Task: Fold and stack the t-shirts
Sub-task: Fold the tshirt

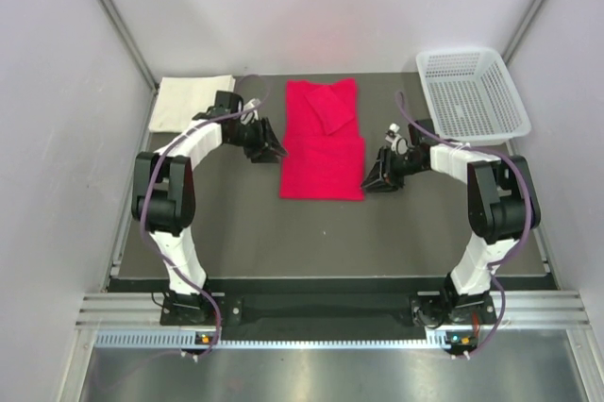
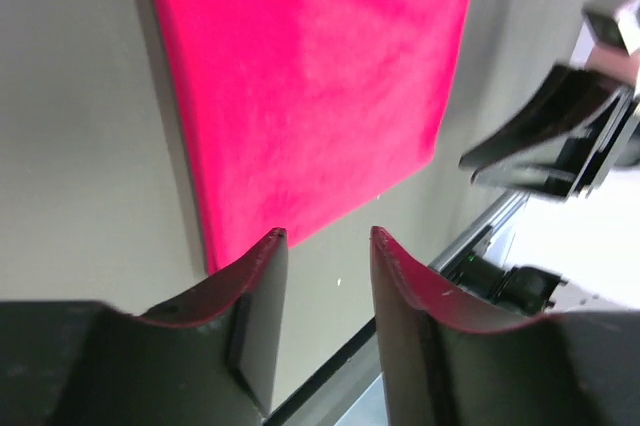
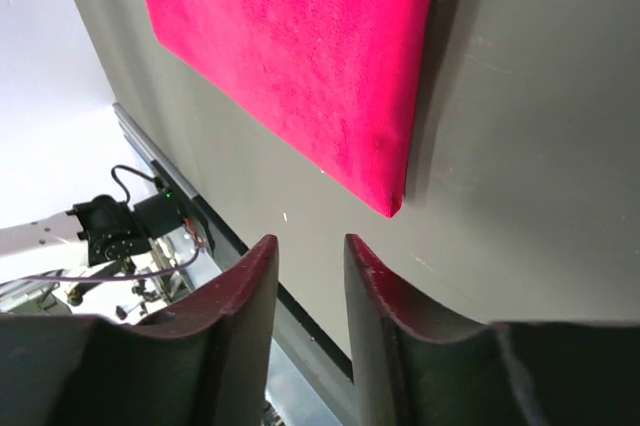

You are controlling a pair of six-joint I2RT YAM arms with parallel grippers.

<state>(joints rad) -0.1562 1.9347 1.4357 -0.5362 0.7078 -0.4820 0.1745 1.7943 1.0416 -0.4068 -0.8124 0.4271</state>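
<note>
While the red shirt (image 1: 322, 149) lies folded between them, the left gripper (image 2: 328, 233) and right gripper (image 3: 309, 239) hover partly open, each holding nothing.

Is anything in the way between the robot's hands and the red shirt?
No, nothing visible. The left gripper and right gripper are open and empty, one on each side of the red shirt, with only bare table between them and it.

Red t-shirt (image 1: 321, 161) of fuzzy matt cloth, cream t-shirt (image 1: 192, 102) of cloth, plastic mesh basket (image 1: 472, 91)
</note>
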